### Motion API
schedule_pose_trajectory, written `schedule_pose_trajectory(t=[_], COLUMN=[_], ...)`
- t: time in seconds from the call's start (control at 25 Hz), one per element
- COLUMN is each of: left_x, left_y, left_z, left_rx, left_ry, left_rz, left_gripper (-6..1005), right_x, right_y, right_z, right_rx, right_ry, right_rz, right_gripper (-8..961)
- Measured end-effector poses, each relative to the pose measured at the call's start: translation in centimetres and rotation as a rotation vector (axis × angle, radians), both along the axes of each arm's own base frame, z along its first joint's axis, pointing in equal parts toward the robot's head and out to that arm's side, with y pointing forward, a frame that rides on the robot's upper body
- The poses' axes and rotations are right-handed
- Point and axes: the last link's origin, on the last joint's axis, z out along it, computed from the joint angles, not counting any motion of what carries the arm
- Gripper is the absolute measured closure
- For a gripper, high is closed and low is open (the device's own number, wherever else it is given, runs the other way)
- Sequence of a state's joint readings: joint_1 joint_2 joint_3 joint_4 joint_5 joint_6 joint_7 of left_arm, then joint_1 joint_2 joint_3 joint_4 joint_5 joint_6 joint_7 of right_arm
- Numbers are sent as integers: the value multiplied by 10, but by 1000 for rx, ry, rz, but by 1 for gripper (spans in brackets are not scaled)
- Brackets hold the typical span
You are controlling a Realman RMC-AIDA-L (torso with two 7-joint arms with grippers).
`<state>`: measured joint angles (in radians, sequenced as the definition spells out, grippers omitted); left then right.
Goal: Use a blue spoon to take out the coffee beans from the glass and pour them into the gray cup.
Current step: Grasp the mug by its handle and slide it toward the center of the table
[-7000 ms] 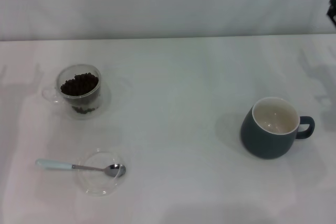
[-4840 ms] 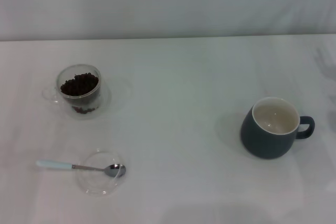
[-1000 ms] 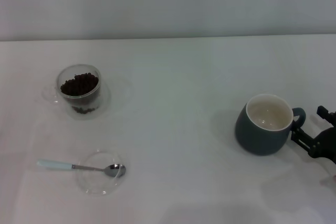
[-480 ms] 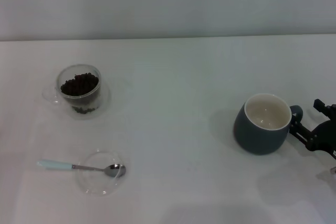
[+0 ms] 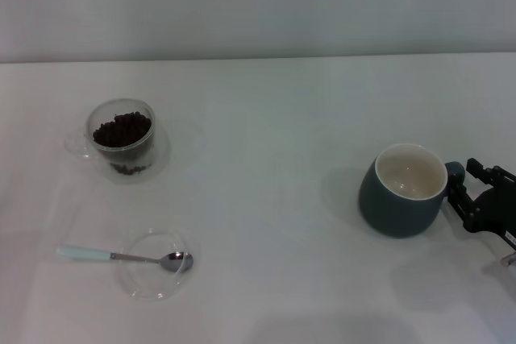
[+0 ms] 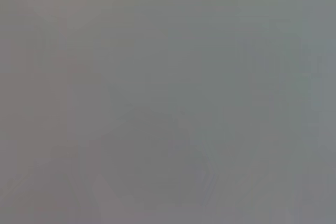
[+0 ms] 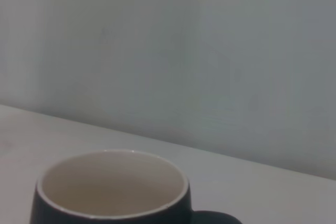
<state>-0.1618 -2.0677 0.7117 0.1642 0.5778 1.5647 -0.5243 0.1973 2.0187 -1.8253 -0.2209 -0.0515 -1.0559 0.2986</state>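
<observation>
The glass [image 5: 121,141] stands at the back left with the coffee beans [image 5: 122,129] heaped inside. The blue spoon [image 5: 97,255] lies at the front left, its metal bowl resting in a shallow clear dish [image 5: 153,279]. On the right stands the gray cup [image 5: 401,192], upright, its cream inside showing nothing; the right wrist view shows it close up [image 7: 113,195]. My right gripper [image 5: 472,187] sits at the cup's handle [image 5: 456,172], fingers closing around it from the right. My left gripper is out of view, and the left wrist view is featureless grey.
Everything rests on a white table [image 5: 274,142] that meets a pale wall [image 5: 258,6] at the back. Bare tabletop stretches between the glass and the gray cup.
My right gripper came in from the right and reached the cup's handle. The cup slid slightly left and its handle turned. In the last half second the fingers drew in around the handle.
</observation>
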Motion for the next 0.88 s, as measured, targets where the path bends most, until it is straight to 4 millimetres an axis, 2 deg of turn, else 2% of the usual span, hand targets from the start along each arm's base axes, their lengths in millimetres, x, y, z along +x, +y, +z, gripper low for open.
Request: schedule_pose_trajectory(t=[0.08,0.4,0.6,0.8,0.88], left_x=[0,0,1,1,1], left_y=[0,0,2,1,1], left_z=[0,-1,-1,-2,-2], left_rx=[-1,-3,-5,-5,-4], left_ry=[0,-1,0,-2,-2], left_rz=[-1,0,-3,-1,0], left_gripper=[125,124,123,124,125], right_x=[0,0,1,-1,-3], right_y=[0,2,7,8,8], right_z=[0,-1,-3,-4,-5], right_rx=[0,0,-14,-20,-23], right_ry=[0,3,-1,2,3], right_rz=[1,-6,-30,-23,-15], right_gripper=[517,536,629,661,705])
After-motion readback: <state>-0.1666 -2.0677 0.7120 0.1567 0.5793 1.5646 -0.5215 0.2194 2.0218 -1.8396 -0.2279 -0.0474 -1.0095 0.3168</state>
